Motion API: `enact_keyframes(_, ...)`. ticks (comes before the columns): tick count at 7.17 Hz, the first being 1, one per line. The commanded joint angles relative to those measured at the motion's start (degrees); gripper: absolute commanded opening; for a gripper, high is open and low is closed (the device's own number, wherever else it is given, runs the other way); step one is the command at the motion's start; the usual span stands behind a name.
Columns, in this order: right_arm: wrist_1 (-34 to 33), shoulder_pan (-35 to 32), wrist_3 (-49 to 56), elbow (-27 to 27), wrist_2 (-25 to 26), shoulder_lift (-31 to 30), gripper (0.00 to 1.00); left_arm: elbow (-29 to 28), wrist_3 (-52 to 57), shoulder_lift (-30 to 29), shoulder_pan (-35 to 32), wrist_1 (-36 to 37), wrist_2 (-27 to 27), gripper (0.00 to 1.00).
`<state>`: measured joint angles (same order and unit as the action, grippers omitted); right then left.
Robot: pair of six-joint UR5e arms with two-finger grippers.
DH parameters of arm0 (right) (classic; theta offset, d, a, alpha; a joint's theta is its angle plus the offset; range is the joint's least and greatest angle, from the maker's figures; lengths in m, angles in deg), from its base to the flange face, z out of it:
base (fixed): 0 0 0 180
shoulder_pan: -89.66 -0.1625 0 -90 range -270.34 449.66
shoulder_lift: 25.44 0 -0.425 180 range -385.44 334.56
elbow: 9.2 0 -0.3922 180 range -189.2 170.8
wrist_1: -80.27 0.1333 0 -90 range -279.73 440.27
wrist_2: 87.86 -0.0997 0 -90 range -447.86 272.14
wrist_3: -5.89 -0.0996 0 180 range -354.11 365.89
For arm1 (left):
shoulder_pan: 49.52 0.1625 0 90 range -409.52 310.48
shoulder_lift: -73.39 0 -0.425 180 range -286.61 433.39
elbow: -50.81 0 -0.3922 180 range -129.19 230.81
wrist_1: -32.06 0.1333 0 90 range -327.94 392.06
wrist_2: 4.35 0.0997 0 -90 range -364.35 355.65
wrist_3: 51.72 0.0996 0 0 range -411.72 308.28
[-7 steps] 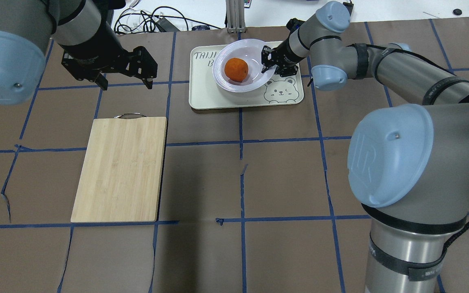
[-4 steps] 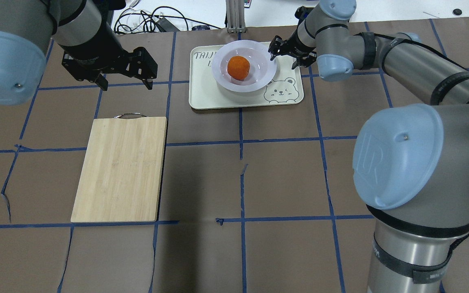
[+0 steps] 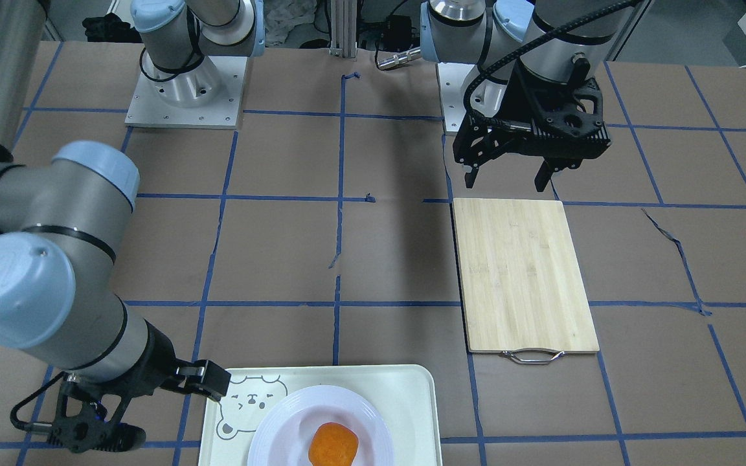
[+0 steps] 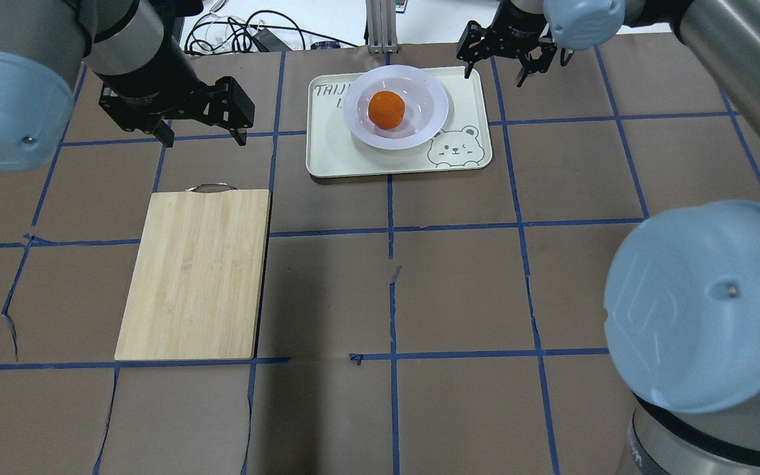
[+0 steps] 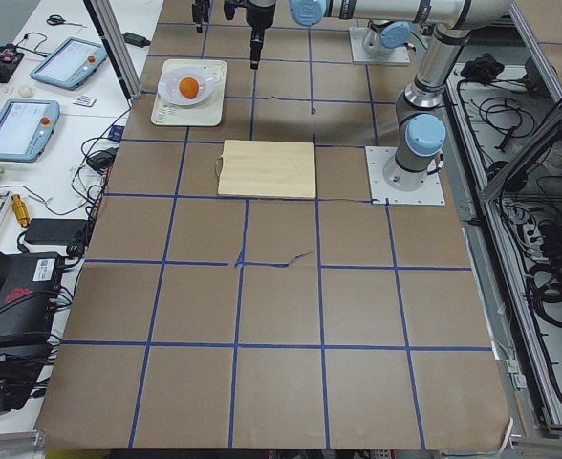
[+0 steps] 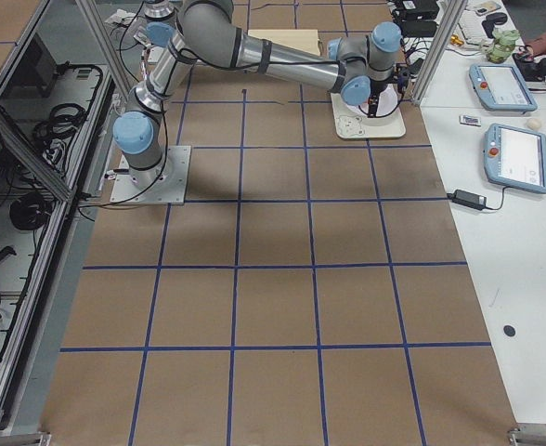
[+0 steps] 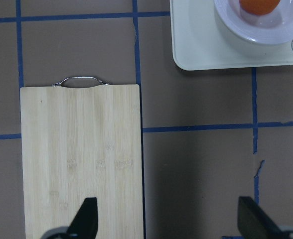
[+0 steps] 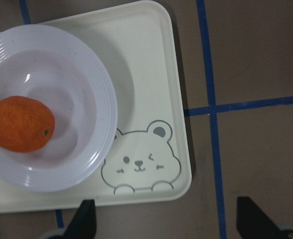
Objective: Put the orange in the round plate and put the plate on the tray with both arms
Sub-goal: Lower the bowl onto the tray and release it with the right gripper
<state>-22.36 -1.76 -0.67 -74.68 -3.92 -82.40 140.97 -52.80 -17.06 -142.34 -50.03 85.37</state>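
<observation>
White round plate [image 4: 361, 125], holding the orange [image 4: 386, 109], is sitting on the tray [image 4: 334, 152]; left pincer [image 4: 204, 140] and right pincer [image 4: 494, 78] are gaping empty, task seemingly done.

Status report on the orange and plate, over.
Left hand open, near cutting board. Right hand open, clear of round plate. Orange in plate, plate on tray. Nothing in the way.

tray [image 4: 335, 153] lettering "TAIJI", rest hidden by plate [image 4: 422, 124]
</observation>
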Motion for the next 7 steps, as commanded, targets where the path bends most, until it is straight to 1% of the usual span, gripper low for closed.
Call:
enact_keyframes(1,11.77,-0.95,8.37,-2.61,3.43,-9.69,1.00,-0.08,0.03,-0.42,0.71,0.00,0.02,1.00)
enact_keyframes(2,12.88,-0.95,11.80,-8.46,3.60,-15.49,1.00,-0.34,0.11,-1.55,0.80,0.00,0.02,1.00)
enact_keyframes(3,11.50,-0.86,16.27,-16.61,3.26,-22.16,1.00,-0.25,2.99,-3.83,0.97,0.52,0.02,1.00)
enact_keyframes(4,4.26,-0.16,17.28,-24.61,3.60,-28.75,1.00,-0.95,4.41,-7.07,0.98,1.57,-0.68,1.00)
enact_keyframes(5,-1.12,-0.07,17.20,-29.22,4.21,-30.56,1.00,-0.78,4.16,-11.02,0.80,8.89,-3.47,1.00)
enact_keyframes(6,-2.04,-0.07,17.20,-29.09,6.92,-30.40,1.00,-0.95,3.37,-15.58,0.54,14.62,-6.81,1.00)
enact_keyframes(7,-2.05,-0.16,17.20,-28.91,6.34,-30.14,1.00,-1.82,-0.90,-19.54,-1.12,17.02,-6.67,1.00)
